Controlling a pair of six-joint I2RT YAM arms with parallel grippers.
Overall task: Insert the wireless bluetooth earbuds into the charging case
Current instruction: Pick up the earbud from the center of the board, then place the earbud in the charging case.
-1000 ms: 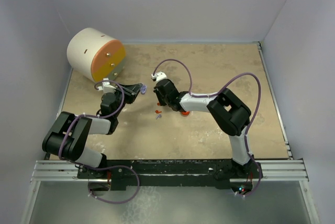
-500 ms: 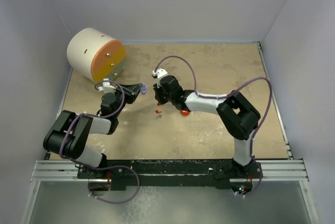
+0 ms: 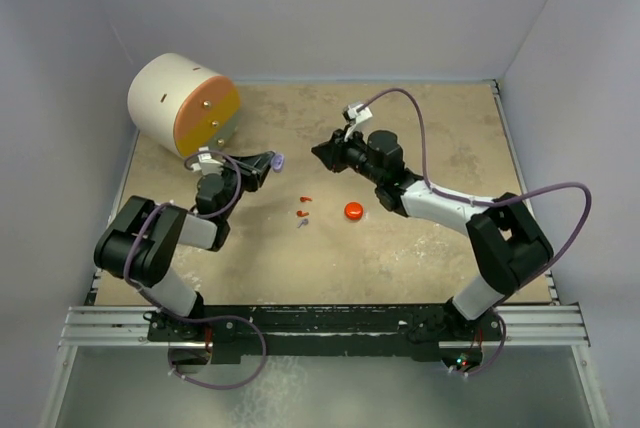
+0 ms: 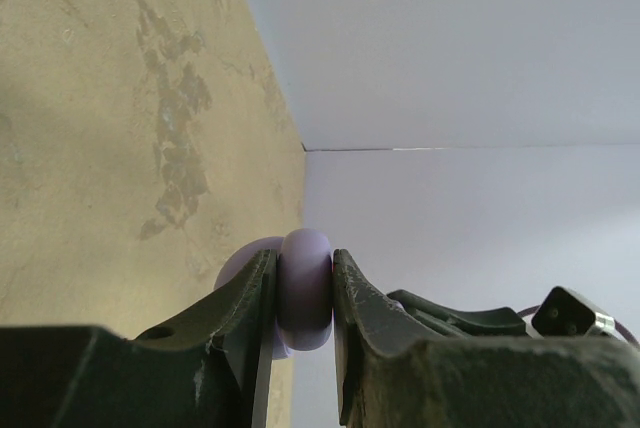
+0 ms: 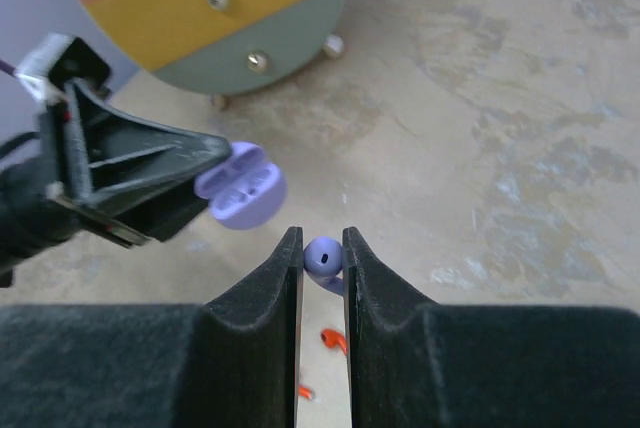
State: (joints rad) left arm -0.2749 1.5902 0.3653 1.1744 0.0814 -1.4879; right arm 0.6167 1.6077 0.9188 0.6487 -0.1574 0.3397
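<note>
My left gripper (image 3: pixel 268 163) is shut on the open lavender charging case (image 4: pixel 305 293), held above the table with its lid open; the case also shows in the right wrist view (image 5: pixel 243 188). My right gripper (image 3: pixel 320 151) is shut on one grey-lavender earbud (image 5: pixel 324 258) and holds it in the air, a short way right of the case. On the table below lie two red earbuds (image 3: pixel 305 198) (image 3: pixel 300 213) and one grey-lavender earbud (image 3: pixel 302 222). The red ones also show between my right fingers, in the right wrist view (image 5: pixel 334 340).
A red-orange disc (image 3: pixel 353 211) lies on the table right of the loose earbuds. A big drum-shaped toy drawer unit (image 3: pixel 185 106) with an orange, yellow and green face stands at the far left. Walls enclose the table at the back and both sides.
My right gripper has risen from the table by the loose earbuds and swung back and right with a lavender earbud in it, uncovering the red-orange disc. My left gripper has shifted slightly.
</note>
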